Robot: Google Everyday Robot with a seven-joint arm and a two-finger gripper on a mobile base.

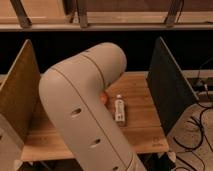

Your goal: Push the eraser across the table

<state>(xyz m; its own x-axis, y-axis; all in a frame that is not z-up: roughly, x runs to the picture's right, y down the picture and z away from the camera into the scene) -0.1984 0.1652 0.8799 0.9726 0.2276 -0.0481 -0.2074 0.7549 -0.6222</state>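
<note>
Dominating the view, the robot's pale arm (82,112) bends across the tabletop (140,127), which has an upright panel (167,82) at three o'clock and another at nine. Its hand is hidden behind the elbow, so I cannot tell its position or state. A small white eraser (119,110) lies just right of centre, beside an orange object (104,98) at its ten o'clock. Pushing looks mostly undone.
</note>
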